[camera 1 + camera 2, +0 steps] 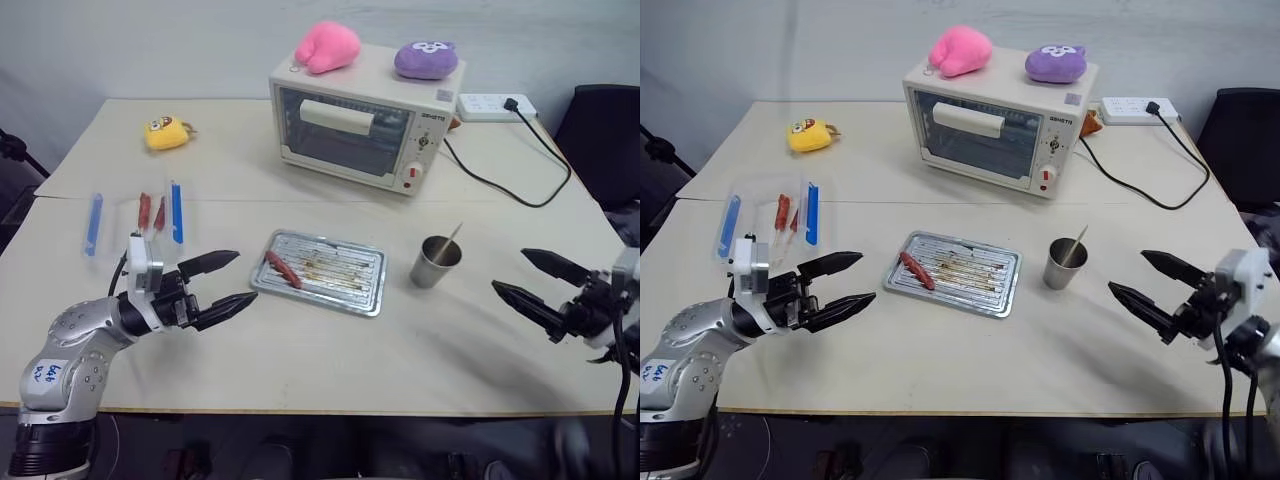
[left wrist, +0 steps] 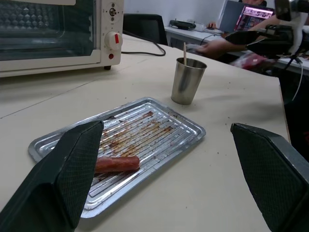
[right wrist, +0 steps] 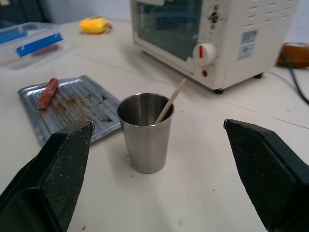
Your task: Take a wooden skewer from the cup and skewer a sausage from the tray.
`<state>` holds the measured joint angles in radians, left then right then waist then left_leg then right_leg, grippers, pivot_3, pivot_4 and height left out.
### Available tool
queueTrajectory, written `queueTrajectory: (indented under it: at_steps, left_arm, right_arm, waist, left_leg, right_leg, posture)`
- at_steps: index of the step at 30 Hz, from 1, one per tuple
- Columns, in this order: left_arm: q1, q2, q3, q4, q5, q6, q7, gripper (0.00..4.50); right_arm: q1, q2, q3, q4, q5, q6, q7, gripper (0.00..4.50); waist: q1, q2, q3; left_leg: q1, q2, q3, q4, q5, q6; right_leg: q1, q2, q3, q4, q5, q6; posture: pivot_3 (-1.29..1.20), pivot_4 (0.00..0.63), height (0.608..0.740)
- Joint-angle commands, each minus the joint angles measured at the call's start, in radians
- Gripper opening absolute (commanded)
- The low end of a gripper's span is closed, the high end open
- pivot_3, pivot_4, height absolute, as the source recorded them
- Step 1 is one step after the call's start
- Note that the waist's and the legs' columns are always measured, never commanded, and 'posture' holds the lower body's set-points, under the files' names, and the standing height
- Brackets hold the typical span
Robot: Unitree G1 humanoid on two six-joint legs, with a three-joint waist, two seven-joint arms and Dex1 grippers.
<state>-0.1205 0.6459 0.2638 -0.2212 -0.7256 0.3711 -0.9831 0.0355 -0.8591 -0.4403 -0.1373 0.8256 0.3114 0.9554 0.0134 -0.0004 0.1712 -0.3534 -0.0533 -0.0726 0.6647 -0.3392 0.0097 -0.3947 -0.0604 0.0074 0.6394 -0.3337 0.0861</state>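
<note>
Steel tray (image 1: 372, 290) mid-table, cup (image 1: 435, 262) beside it

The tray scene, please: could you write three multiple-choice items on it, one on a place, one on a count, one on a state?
1. Where does the wooden skewer stand?
A in the cup
B on the tray
C on the toaster oven

2. How many sausages lie on the tray?
A none
B one
C three

3. How is the right tool set?
A shut on the skewer
B shut, empty
C open, empty

Key: 1 A, the stick leans inside the cup; 2 B, a single sausage lies at the tray's left end; 3 C, its fingers are spread with nothing between them.
</note>
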Motion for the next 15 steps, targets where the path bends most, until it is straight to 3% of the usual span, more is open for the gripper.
queueTrajectory:
  at_steps: [1,11,15]
  left_arm:
    - [-0.011,-0.010,0.010,-0.038,-0.026,0.006,0.009,4.46]
    - [0.027,-0.065,-0.007,-0.096,-0.005,0.003,0.058,4.46]
    - [0.028,-0.077,-0.007,-0.101,-0.001,-0.006,0.071,4.50]
  right_arm:
    - [-0.126,-0.054,0.060,0.088,-0.029,0.060,0.068,4.50]
    - [-0.486,-0.042,0.266,0.314,-0.177,0.208,0.118,4.50]
    - [-0.548,-0.027,0.301,0.375,-0.218,0.204,0.151,3.76]
  waist:
    - [0.003,0.000,0.000]
    - [0.005,0.001,0.001]
    - [0.010,0.001,0.001]
  left_leg:
    - [0.000,0.000,0.000,0.000,0.000,0.000]
    - [-0.003,0.000,0.000,0.001,0.000,0.000]
    - [-0.003,0.000,0.000,0.001,0.000,0.000]
  right_leg:
    - [0.000,0.000,0.000,0.000,0.000,0.000]
    - [-0.002,0.000,0.000,-0.002,0.000,0.001]
    - [-0.003,0.000,0.000,-0.002,0.000,0.001]
  posture:
    - [0.00,0.150,0.740]
    - [0.00,0.150,0.740]
    - [0.00,0.150,0.740]
